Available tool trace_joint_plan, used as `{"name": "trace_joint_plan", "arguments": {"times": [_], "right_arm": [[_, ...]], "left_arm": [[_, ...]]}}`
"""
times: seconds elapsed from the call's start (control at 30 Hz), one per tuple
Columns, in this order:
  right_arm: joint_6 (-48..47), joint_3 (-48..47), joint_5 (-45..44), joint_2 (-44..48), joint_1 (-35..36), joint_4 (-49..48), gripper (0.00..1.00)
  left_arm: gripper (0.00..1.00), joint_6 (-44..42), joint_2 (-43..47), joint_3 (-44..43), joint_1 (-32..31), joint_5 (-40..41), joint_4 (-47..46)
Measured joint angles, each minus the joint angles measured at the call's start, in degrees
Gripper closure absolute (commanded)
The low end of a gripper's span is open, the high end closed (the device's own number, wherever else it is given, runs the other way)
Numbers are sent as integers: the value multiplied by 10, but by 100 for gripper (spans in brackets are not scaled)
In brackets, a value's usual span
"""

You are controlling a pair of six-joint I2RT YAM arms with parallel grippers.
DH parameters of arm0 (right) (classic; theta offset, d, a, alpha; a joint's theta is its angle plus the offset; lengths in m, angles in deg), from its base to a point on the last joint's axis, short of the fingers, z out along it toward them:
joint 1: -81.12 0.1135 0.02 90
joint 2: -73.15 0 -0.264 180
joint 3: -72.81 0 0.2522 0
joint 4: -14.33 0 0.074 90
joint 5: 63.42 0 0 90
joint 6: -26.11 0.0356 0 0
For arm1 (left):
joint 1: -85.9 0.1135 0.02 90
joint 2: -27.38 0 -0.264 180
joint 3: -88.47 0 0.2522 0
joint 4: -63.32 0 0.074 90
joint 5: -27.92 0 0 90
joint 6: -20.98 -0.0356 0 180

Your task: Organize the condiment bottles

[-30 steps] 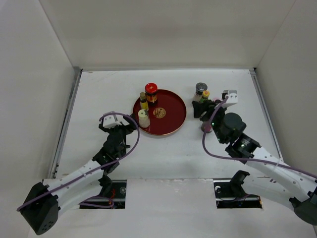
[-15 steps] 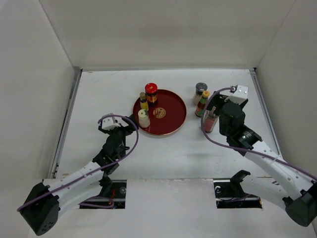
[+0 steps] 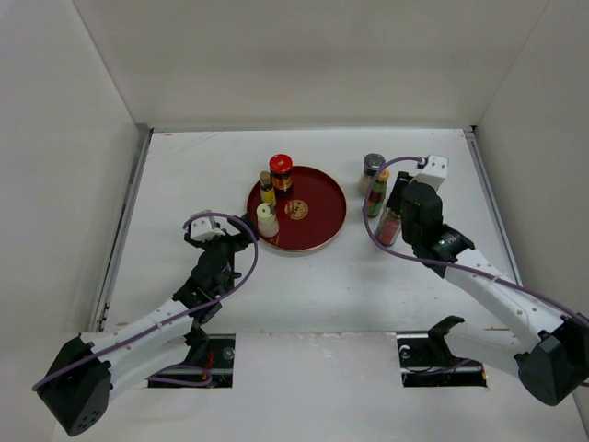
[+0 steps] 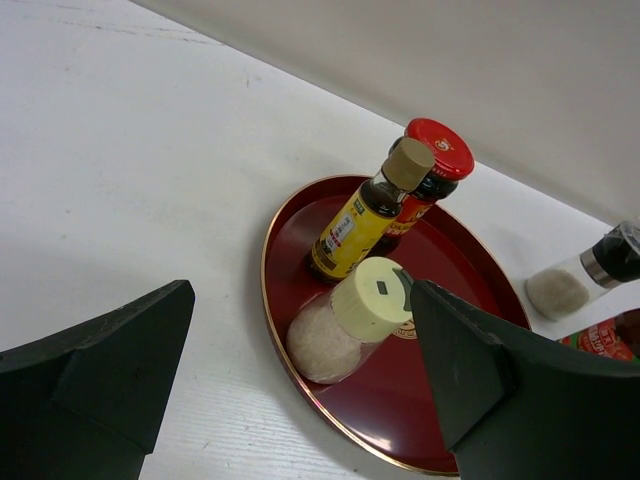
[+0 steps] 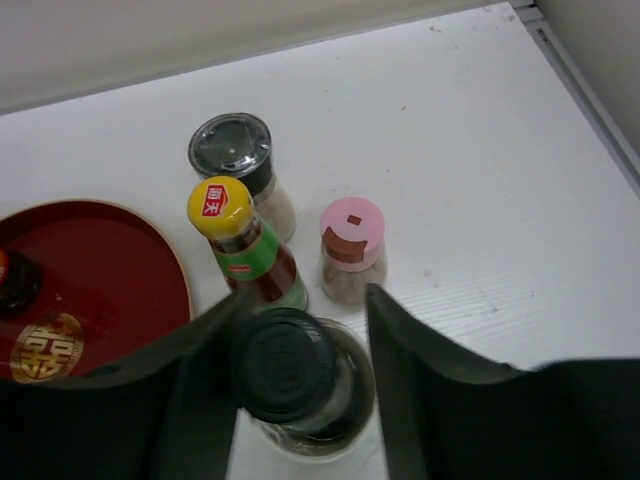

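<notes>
The round red tray (image 3: pixel 317 227) holds a red-capped jar (image 3: pixel 281 169), a yellow-labelled bottle with a tan cap (image 3: pixel 266 187) and a cream-capped shaker (image 3: pixel 267 219); all three also show in the left wrist view: jar (image 4: pixel 437 160), bottle (image 4: pixel 365 212), shaker (image 4: pixel 350 322). My left gripper (image 3: pixel 219 238) (image 4: pixel 300 300) is open and empty just off the tray's near-left rim. My right gripper (image 3: pixel 398 221) (image 5: pixel 305 385) is closing on the clear black-capped bottle (image 5: pixel 295 375) (image 3: pixel 390 226), which stands upright. Beyond it stand a yellow-capped bottle (image 5: pixel 245 245), a grey-capped shaker (image 5: pixel 240 165) and a pink-capped shaker (image 5: pixel 352 250).
The enclosure's white walls bound the table on three sides, with a metal rail along the right edge (image 5: pixel 590 85) and another along the left edge (image 3: pixel 129 212). The pink-capped shaker is hidden under my right arm in the top view.
My right wrist has swung to the right from above the bottle group; the black-capped bottle now shows beside it. My left gripper has shifted only slightly.
</notes>
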Motion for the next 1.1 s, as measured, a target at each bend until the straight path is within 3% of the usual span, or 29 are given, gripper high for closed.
{"name": "trace_joint_plan", "arguments": {"times": [0.17,0.37,0.6,0.8,1.1], "right_arm": [[7,0,5,0,-4,-1,74],[7,5,3,30,5,24,78],[-12,-35,-16,65,94,78,77],[-14,-137,32,-23,119,49,77],[-35,-286,106,-253,120,-26,77]], "left_arm": [[9,0,0,0,0,-4,-3],[9,0,0,0,0,-5,-3],[9,1,0,0,3,-6,-3],[9,2,0,1,6,-6,-3],[9,4,-4,1,7,-7,-3]]}}
